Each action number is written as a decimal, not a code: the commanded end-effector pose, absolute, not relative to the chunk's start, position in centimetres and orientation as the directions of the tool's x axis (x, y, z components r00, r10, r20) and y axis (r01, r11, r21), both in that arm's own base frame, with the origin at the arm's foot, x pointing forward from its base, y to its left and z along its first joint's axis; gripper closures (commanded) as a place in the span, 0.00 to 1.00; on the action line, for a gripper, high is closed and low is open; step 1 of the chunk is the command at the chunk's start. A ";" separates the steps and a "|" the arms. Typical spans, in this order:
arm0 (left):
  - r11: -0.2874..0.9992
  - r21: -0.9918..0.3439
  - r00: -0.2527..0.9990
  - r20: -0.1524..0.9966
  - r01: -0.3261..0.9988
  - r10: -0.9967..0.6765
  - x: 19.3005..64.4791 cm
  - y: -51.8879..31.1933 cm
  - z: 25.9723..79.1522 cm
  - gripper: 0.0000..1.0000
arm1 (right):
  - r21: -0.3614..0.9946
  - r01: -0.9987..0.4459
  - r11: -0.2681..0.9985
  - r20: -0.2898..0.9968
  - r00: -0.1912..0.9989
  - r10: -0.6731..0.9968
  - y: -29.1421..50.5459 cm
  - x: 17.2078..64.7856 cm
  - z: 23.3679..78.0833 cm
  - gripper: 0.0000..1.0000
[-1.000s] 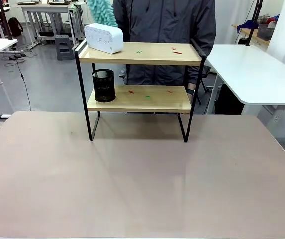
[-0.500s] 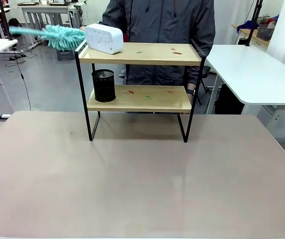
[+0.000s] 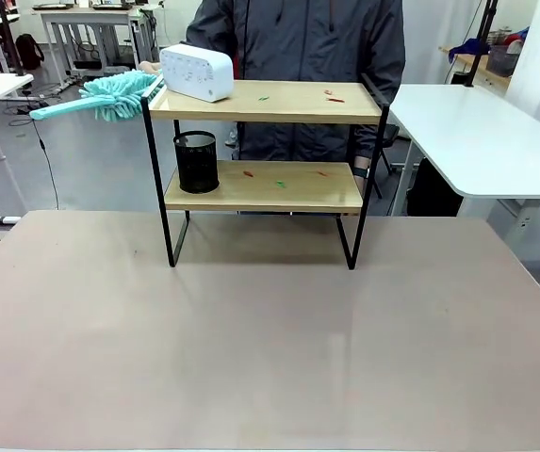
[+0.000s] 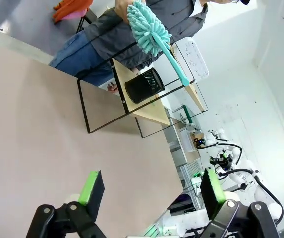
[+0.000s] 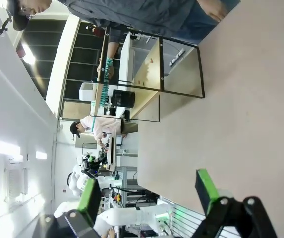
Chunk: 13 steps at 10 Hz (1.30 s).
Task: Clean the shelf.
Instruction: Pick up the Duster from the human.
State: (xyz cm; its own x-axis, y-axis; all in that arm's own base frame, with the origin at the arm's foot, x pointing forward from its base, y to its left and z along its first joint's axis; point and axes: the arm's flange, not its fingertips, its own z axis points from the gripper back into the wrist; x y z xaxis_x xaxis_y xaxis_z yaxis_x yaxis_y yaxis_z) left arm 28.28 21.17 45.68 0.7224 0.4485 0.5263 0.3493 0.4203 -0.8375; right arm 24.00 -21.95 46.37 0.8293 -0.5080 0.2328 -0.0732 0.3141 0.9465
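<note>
Shelf [image 3: 270, 102] stands well beyond left claw [image 4: 150, 186] and right claw [image 5: 147, 193], both hovering with jaws apart.

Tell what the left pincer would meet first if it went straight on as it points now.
The left pincer would probably meet the small two-tier wooden shelf with black frame; depth is unclear.

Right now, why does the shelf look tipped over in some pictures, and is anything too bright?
Front view: the shelf stands straight and sharp; the tan table has a soft pale sheen. Left wrist view: the camera is rolled, so the shelf leans, and the far wall looks washed out white. Right wrist view: the shelf lies sideways, and ceiling lights glare.
</note>
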 end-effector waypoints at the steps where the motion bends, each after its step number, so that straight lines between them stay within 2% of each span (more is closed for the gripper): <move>1: 0.417 -0.838 0.721 0.526 0.352 0.451 28.2 21.2 45.7 0.00 | 0.943 -0.108 0.315 0.263 0.822 -0.506 -22.0 24.2 46.5 0.00; 3: 0.241 -0.956 0.812 0.274 0.169 0.515 35.3 21.9 50.3 0.00 | 0.943 -0.108 0.315 0.263 0.822 -0.506 -22.0 24.2 46.5 0.00; 5: 0.200 -0.976 0.825 0.184 0.088 0.535 43.5 21.6 54.8 0.00 | 0.943 -0.108 0.315 0.263 0.822 -0.506 -22.0 24.2 46.5 0.00; 8: 0.132 -0.991 0.859 0.036 -0.036 0.511 54.5 20.5 55.7 0.00 | 0.943 -0.108 0.315 0.263 0.822 -0.506 -22.0 24.2 46.5 0.00; 10: 0.133 -0.983 0.899 -0.053 -0.123 0.436 58.9 18.6 54.0 0.00 | 0.943 -0.108 0.315 0.263 0.822 -0.506 -22.0 24.2 46.5 0.00; 13: 0.161 -0.974 0.949 -0.104 -0.158 0.298 59.7 13.9 51.1 0.00 | 0.943 -0.108 0.315 0.263 0.822 -0.506 -22.0 24.2 46.5 0.00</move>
